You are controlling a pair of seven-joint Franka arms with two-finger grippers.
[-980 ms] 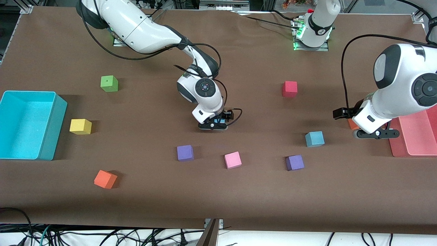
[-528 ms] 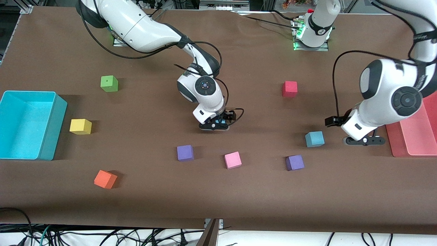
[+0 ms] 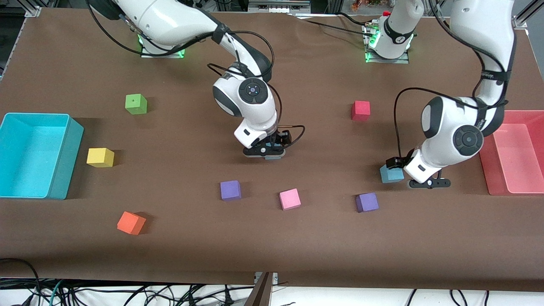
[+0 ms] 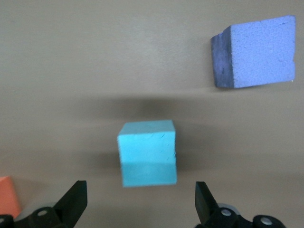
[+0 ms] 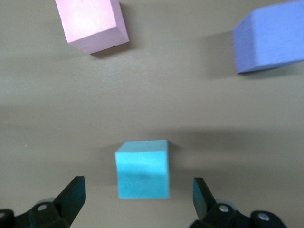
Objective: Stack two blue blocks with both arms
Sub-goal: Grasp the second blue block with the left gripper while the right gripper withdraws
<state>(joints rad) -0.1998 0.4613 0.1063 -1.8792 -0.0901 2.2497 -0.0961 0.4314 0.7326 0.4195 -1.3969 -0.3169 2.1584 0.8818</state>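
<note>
- The turquoise bin point(image 3: 38, 155) stood at the right arm's end of the tabletop point(image 3: 297, 246); nothing was seen inside it.
- The pink tray point(image 3: 516, 157) stood at the left arm's end; its visible floor held nothing, though the left arm covered one corner.
- The right pincer point(image 3: 264, 152) hung low over the first blue block point(image 3: 274, 156) near the middle of the tabletop. In the right wrist view the right pincer point(image 5: 137, 202) stood released, its fingers point(image 5: 71, 194) spread wide on either side of that block point(image 5: 142, 168) without touching it.
- The left pincer point(image 3: 427, 182) hung just beside the second blue block point(image 3: 391, 174), toward the left arm's end. In the left wrist view the left pincer point(image 4: 140, 202) was likewise released, fingers point(image 4: 73, 199) clear of the block point(image 4: 148, 152) on both sides.
- Both blue blocks rested on the tabletop, well apart and not stacked.
- Loose cubes outside any container: green cube point(image 3: 136, 104), yellow cube point(image 3: 100, 157), orange cube point(image 3: 131, 222), red cube point(image 3: 360, 110), pink cube point(image 3: 290, 199), and two purple cubes point(image 3: 230, 190) point(image 3: 367, 202).
- The yellow cube lay just beside the bin.
</note>
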